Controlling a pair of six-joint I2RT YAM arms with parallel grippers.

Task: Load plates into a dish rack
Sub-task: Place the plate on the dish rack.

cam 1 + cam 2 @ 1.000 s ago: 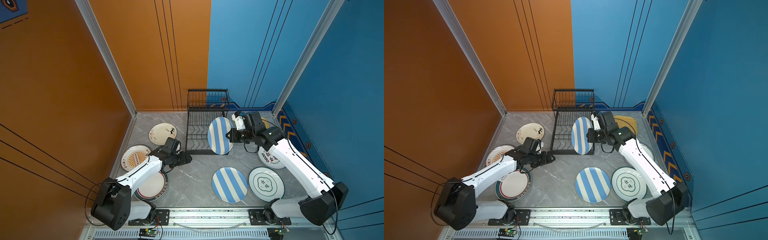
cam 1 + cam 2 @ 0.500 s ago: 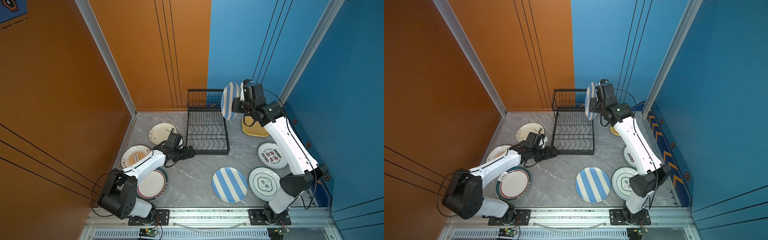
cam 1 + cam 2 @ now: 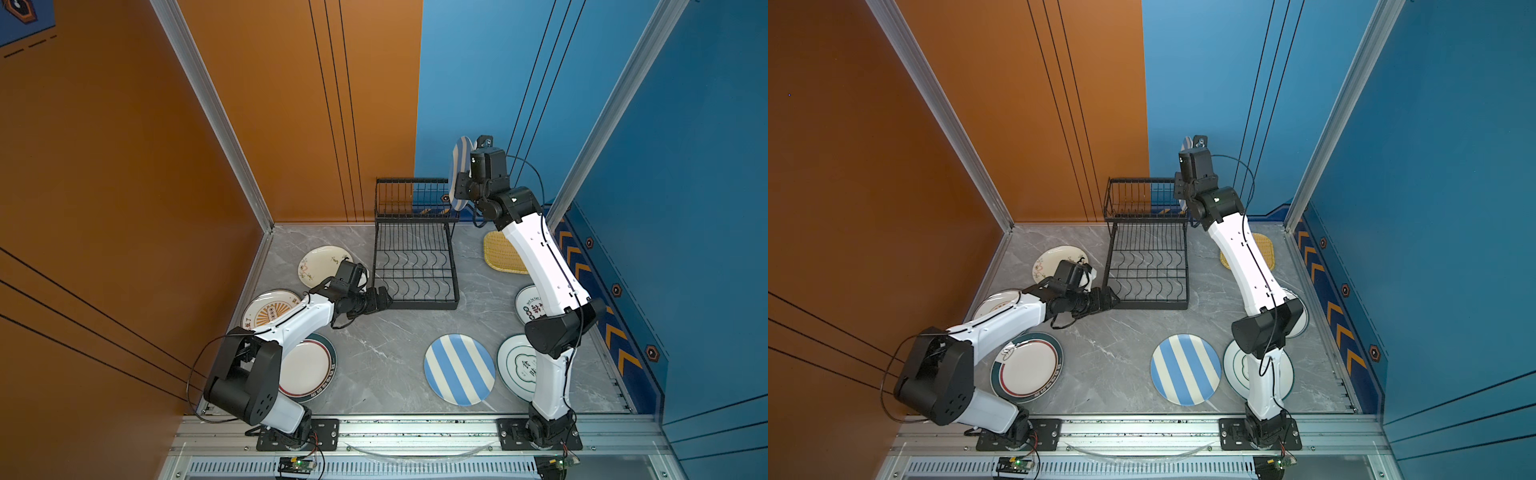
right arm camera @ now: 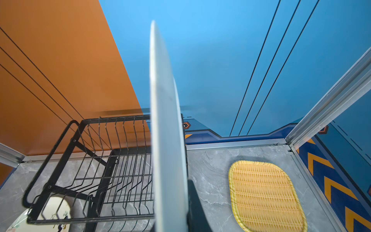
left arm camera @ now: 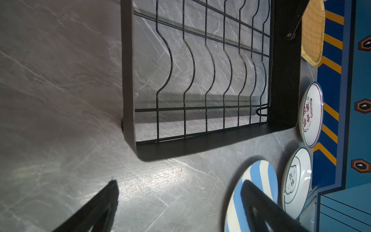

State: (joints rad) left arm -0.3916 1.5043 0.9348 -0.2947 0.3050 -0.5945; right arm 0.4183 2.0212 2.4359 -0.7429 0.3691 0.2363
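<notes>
The black wire dish rack (image 3: 415, 266) (image 3: 1148, 266) stands at the back middle with nothing in it. High over its rear right corner, my right gripper (image 3: 460, 189) (image 4: 177, 200) is shut on a blue-and-white striped plate (image 3: 460, 164) (image 4: 166, 130), held upright and edge-on. My left gripper (image 3: 384, 297) (image 5: 178, 186) is open and holds nothing, low over the table at the rack's (image 5: 200, 80) front left corner. A second striped plate (image 3: 459, 370) (image 5: 255, 190) lies flat near the front.
Flat on the table to the left are a cream floral plate (image 3: 322, 266), an orange-sunburst plate (image 3: 270, 309) and a green-rimmed plate (image 3: 309, 368). To the right lie a yellow woven tray (image 3: 503, 253) (image 4: 265, 196) and two white printed plates (image 3: 530, 303) (image 3: 519, 370). Walls enclose three sides.
The right arm has raised the striped plate from beside the rack's front to high over its rear right corner, turning it edge-on. The left gripper has moved to the rack's corner and opened wider.
</notes>
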